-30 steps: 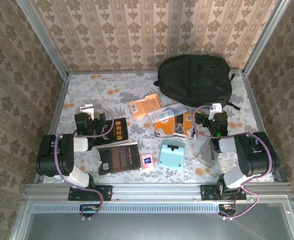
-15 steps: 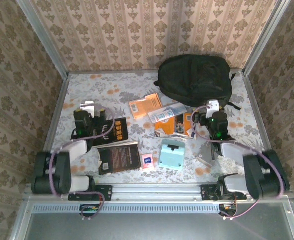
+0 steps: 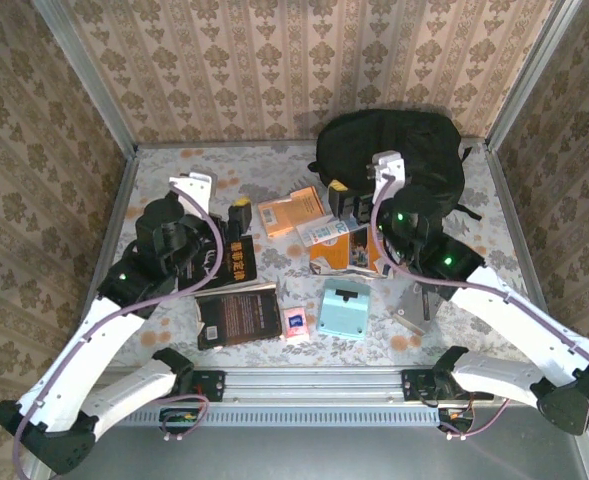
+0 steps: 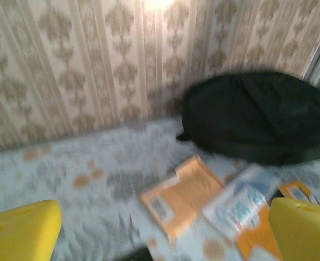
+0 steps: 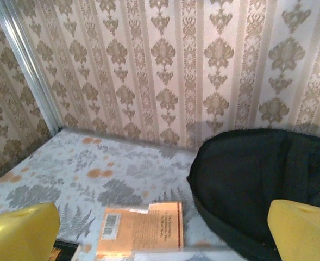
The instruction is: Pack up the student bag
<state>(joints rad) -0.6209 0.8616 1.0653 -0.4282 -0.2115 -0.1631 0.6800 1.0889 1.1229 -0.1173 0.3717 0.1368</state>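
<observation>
Both arms reach out over the tabletop [image 3: 174, 170], and each pair of yellow fingers stands spread wide with nothing between them. The left fingers [image 4: 24, 234] hang near the dark books [image 3: 236, 312], the right fingers [image 5: 301, 228] near the orange book [image 3: 290, 212]. The student bag [image 3: 424, 140] lies in the far right corner against the patterned wall [image 3: 274, 60].

I've lifted both arms forward: left gripper [image 3: 219, 208] out over the table [image 3: 164, 165], right gripper [image 3: 359, 195] near the student bag [image 3: 429, 150].
</observation>
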